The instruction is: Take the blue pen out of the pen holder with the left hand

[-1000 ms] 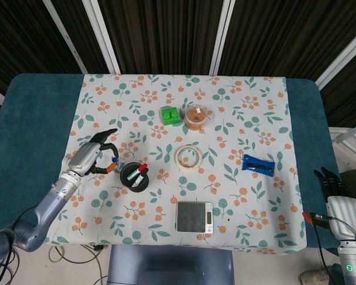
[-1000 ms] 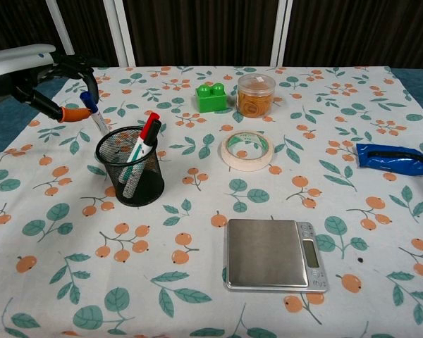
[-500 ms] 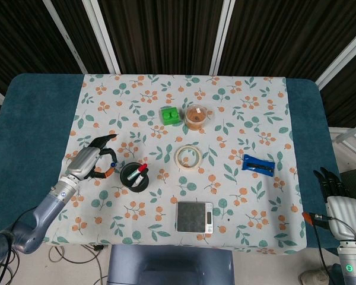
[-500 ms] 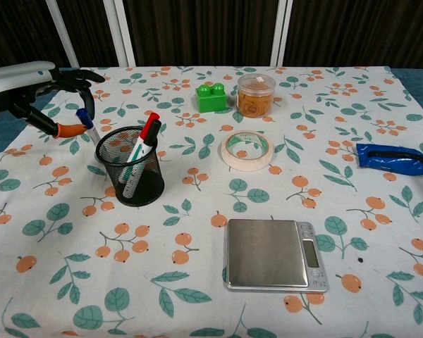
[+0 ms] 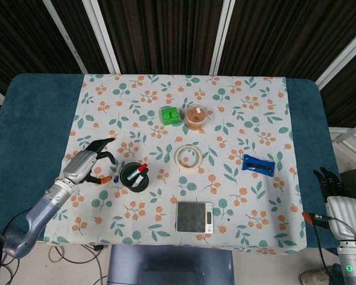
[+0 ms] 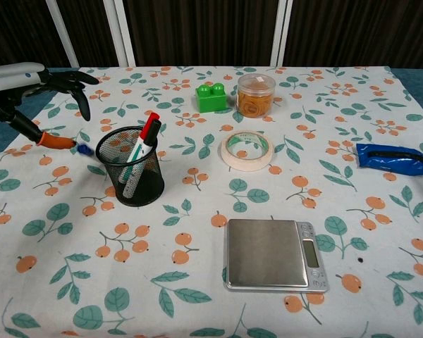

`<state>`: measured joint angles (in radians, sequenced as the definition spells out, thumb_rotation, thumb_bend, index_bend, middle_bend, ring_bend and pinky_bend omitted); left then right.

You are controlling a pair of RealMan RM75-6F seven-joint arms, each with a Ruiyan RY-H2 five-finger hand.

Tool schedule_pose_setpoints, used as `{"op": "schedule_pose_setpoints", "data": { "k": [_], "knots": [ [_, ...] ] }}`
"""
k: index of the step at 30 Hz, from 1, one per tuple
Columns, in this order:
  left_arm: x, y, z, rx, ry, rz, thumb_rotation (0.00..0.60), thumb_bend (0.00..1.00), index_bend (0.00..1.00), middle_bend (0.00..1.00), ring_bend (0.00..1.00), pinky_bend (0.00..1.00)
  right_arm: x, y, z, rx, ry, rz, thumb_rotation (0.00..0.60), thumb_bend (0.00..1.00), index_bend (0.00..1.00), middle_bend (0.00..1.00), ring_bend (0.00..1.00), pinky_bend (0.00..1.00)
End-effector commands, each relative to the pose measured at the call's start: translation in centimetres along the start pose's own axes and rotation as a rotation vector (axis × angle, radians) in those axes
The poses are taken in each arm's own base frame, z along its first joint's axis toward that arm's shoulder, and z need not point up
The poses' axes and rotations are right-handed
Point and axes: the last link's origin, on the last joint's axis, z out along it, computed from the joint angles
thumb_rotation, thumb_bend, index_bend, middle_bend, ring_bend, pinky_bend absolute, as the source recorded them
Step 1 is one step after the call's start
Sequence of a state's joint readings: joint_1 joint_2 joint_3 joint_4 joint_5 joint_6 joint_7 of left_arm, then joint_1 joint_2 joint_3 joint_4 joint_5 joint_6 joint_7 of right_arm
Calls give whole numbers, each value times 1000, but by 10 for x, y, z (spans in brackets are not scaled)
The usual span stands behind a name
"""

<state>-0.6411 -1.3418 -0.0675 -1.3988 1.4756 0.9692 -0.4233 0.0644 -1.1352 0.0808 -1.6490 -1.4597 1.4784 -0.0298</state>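
Observation:
The black mesh pen holder (image 5: 134, 176) (image 6: 130, 165) stands left of the table's middle, with a red-capped pen (image 6: 149, 125) and another marker in it. The blue pen (image 5: 116, 176) (image 6: 85, 148) is outside the holder, low against the cloth just left of it; its blue end and some of its white barrel show. My left hand (image 5: 86, 165) (image 6: 28, 91) hovers beside it with fingers spread, its orange thumb tip (image 6: 51, 141) close to the pen, the other fingers well above. My right hand (image 5: 332, 183) hangs off the table's right edge, fingers straight, holding nothing.
A green block (image 6: 211, 97) and a jar of rubber bands (image 6: 256, 95) stand at the back. A tape roll (image 6: 247, 151) lies mid-table, a digital scale (image 6: 271, 255) near the front, and a blue pouch (image 6: 393, 159) at the right.
The left hand moved down and left with the blue pen. The pen dropped from the raised pinch to the cloth beside the holder, and the fingers have spread away from it.

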Motion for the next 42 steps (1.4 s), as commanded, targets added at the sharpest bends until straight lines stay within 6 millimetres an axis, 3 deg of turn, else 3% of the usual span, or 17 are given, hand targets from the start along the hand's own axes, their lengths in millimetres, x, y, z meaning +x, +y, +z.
{"op": "schedule_pose_setpoints", "data": {
  "k": [1, 8, 17, 27, 33, 42],
  "knots": [
    [2, 3, -6, -13, -22, 9, 600, 103, 327, 6, 0, 0, 0, 0, 0, -1, -1, 0, 600, 128, 76, 0, 44, 169],
    [20, 22, -34, -86, 7, 56, 600, 113, 297, 5, 0, 0, 0, 0, 0, -2, -1, 0, 600, 128, 76, 0, 44, 169],
    [52, 24, -82, -63, 379, 445, 600, 133, 269, 7, 0, 0, 0, 0, 0, -2, 0, -2, 600, 127, 76, 0, 44, 169],
    [43, -4, -165, 292, 376, 449, 600, 134, 161, 6, 0, 0, 0, 0, -1, -1, 1, -3, 600, 128, 75, 0, 44, 169],
    [29, -12, -192, 331, 344, 388, 600, 134, 153, 0, 0, 0, 0, 0, -1, 0, 5, -1, 600, 128, 76, 0, 44, 169],
    [21, -27, -204, 356, 362, 339, 600, 134, 151, 0, 0, 0, 0, 1, 0, 0, 5, -2, 600, 128, 76, 0, 44, 169]
  ]
}}
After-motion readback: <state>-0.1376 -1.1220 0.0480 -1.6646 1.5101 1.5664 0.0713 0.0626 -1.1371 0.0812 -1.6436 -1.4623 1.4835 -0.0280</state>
